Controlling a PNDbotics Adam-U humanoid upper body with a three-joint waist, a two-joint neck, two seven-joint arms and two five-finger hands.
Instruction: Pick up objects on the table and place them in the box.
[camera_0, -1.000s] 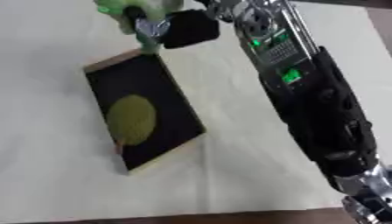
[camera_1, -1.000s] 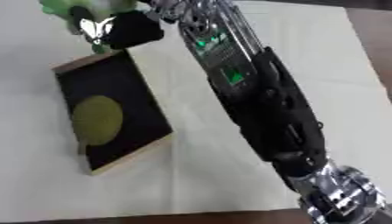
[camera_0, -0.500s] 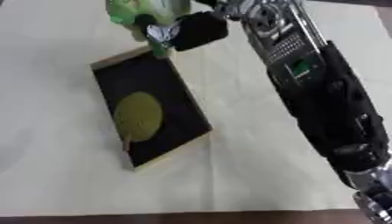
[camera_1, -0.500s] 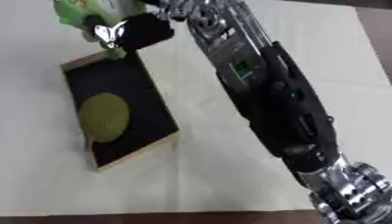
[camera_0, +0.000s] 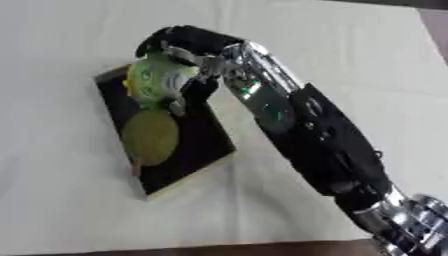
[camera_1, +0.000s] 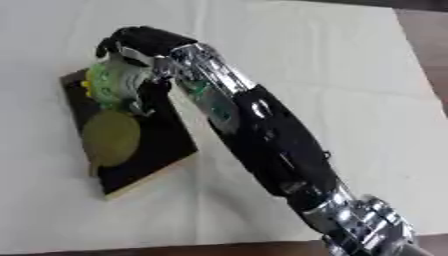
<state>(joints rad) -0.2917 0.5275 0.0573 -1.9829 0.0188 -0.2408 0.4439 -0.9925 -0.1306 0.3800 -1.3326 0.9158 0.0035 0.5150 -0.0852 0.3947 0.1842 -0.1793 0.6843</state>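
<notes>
Left eye view: right hand fingers curled round a green-and-yellow plastic toy, so I'd release only once it's inside the shallow black wood-rimmed box right below.

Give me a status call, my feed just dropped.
Right hand shut on green toy, over the box. Olive disc already in the box. Left hand out of view. Nothing blocking.
</notes>
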